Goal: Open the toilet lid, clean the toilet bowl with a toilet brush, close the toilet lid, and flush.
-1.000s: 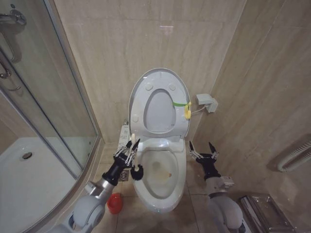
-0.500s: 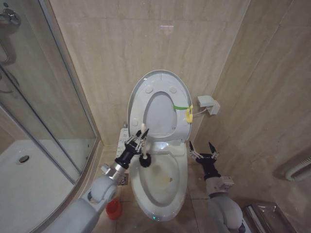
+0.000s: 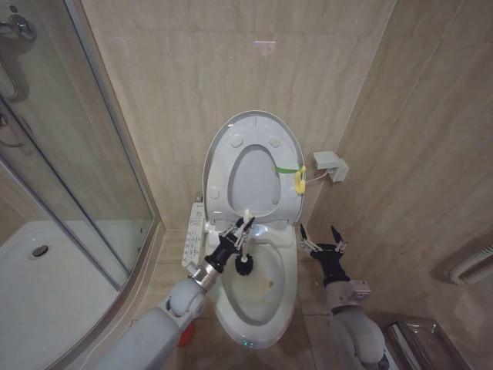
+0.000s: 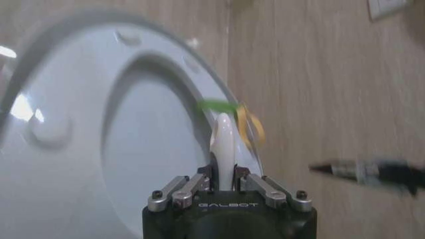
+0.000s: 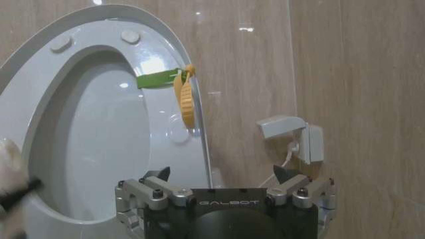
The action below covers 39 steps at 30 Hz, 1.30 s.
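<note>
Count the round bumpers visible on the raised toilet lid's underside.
4: two near the top of the toilet lid at and, one at each lower side, and. Others may be hidden.

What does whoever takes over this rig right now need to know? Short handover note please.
Left gripper: shut on the brush handle, dark head over the back of the bowl.
Right gripper: open, holding nothing, beside the bowl's right side.
Lid: up against the wall, a yellow ring on a green strap on its right edge.
Red holder: on the floor, left of the bowl.
Done: lid opened, brush picked up.
Left: scrub the stained bowl, close the lid, flush.
</note>
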### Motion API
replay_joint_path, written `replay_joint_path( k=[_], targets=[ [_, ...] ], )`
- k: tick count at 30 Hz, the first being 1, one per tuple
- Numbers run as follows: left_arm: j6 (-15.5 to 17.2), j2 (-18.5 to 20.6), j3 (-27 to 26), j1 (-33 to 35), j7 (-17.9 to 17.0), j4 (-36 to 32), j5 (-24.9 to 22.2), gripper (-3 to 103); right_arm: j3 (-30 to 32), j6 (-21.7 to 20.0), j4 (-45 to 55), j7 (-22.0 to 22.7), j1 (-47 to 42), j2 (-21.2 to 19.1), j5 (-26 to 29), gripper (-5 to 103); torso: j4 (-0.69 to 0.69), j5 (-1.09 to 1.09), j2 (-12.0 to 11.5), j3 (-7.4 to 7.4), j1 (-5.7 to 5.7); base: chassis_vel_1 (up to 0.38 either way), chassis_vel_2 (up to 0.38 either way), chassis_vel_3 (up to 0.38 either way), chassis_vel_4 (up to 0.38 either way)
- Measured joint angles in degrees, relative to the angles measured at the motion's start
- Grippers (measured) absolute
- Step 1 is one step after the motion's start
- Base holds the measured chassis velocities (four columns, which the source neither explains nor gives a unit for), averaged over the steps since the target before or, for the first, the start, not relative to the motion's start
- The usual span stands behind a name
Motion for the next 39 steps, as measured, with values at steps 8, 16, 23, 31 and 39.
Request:
replay_joint_path(
  k=[8, 16, 23, 31, 39],
  targets=[
    [-3.58, -3.53, 5.06, -2.98, 1.27, 10.71, 2.09, 20, 0.00, 0.00, 0.00, 0.00, 0.00, 0.00, 0.00, 100, 0.00, 0.00, 0.00, 0.00, 0.00, 0.000, 0.000, 0.000, 0.000],
    [-6.85, -6.24, 6.73, -3.86, 2.91, 21.22, 5.67, 20, 0.00, 0.00, 0.00, -0.01, 0.00, 0.00, 0.00, 100, 0.00, -0.01, 0.01, 0.00, 0.00, 0.000, 0.000, 0.000, 0.000],
    [-8.26, -7.75, 6.37, -3.93, 3.60, 26.30, 7.43, 20, 0.00, 0.00, 0.00, 0.00, 0.00, 0.00, 0.00, 100, 0.01, -0.01, 0.01, -0.01, 0.00, 0.000, 0.000, 0.000, 0.000],
    [-9.06, -9.03, 5.90, -4.31, 4.27, 29.52, 7.74, 20, 0.00, 0.00, 0.00, -0.01, 0.00, 0.00, 0.00, 100, 0.01, 0.00, 0.02, -0.01, -0.01, 0.000, 0.000, 0.000, 0.000],
    [-9.06, -10.53, 5.05, -5.09, 3.22, 27.72, 7.48, 20, 0.00, 0.00, 0.00, 0.00, 0.00, 0.00, 0.00, 100, -0.01, -0.01, 0.00, 0.01, 0.01, 0.000, 0.000, 0.000, 0.000]
  ],
)
